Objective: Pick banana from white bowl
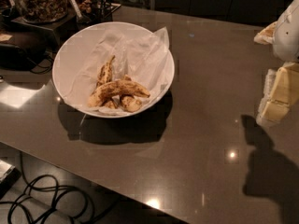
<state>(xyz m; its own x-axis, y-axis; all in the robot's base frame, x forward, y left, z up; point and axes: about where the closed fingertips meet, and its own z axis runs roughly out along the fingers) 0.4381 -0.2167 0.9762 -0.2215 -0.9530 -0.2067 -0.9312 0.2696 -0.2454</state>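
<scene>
The white bowl (74,50) stands on the left part of a dark glossy table, lined with crumpled white paper. The banana (117,90), long, curved and heavily brown-spotted, lies across the bowl's lower middle. A slimmer banana (105,72) with an upturned stem lies above it, and short stubby pieces (131,103) lie below it. My gripper (277,96) hangs at the right edge of the view, above the table and far to the right of the bowl, with nothing between it and the bowl. It throws a dark shadow on the table below it.
Glass jars of snacks (41,1) and a dark stand sit behind the bowl at the back left. Black cables (44,197) lie on the floor beyond the table's front-left edge. The table's near edge runs diagonally at the lower left.
</scene>
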